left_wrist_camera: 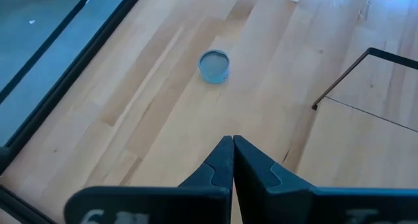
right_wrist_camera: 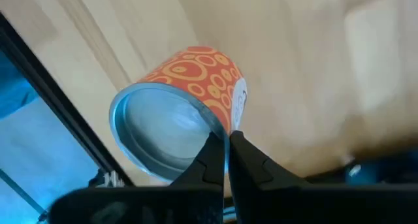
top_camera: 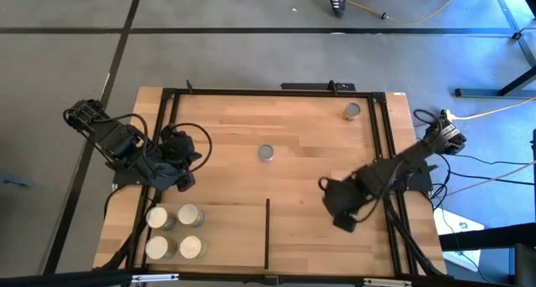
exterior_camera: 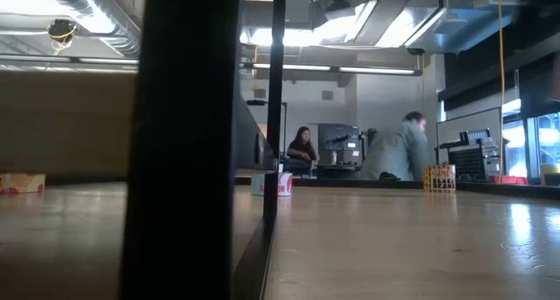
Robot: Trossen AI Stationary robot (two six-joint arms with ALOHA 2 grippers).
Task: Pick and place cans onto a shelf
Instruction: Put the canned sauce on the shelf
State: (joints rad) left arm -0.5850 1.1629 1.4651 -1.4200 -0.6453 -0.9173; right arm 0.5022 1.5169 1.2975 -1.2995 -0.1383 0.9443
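Several cans stand on end on the light-wood shelf at the near left, among them one at the front. One grey-topped can stands in the table's middle, and another at the far right. My right gripper hangs over the table's near right, shut on an orange can with a ring pattern; in the high view the gripper hides this can. My left gripper is shut and empty above the table's left, by the shelf's far edge. My right gripper pinches the rim of the orange can's silver end between its two fingers, one on the end face and one on the labelled wall. The fingers point down from above. The can hangs tilted below them, its silver end turned up toward the wrist.
A thin black upright divider bounds the shelf's right side. Black frame rails run along the table's edges. In the low view a dark post blocks much of the left; people sit in the room behind.
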